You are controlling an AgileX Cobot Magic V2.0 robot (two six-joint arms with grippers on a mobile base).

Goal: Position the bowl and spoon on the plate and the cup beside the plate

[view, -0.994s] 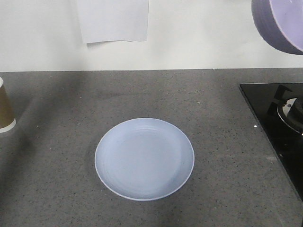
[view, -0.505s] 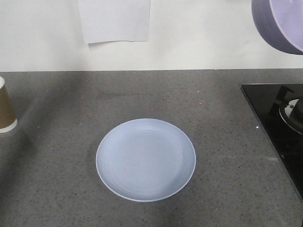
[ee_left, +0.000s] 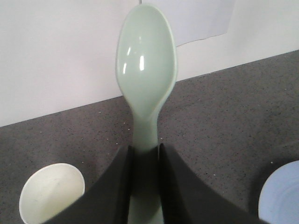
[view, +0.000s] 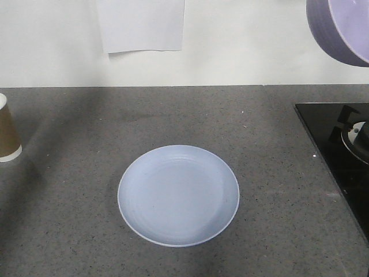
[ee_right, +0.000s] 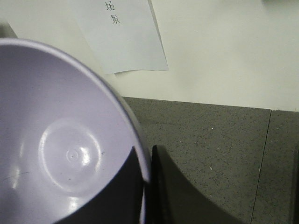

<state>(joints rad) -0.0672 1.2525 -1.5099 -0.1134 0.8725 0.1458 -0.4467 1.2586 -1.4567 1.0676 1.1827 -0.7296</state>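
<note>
Mint spoon (ee_left: pixel 145 60) clamped in left end effector (ee_left: pixel 145 156) | lavender bowl (ee_right: pixel 60 140) rim pinched by right end effector (ee_right: pixel 147 165)

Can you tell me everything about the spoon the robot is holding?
The spoon is pale minty green and looks like shiny plastic, with bright light spots in its oval scoop. The hollow side faces the left wrist camera. Its flat handle is pinched between the dark fingers of the left gripper, scoop sticking out ahead. It is up in the air above the gray counter, touching nothing else.
</note>
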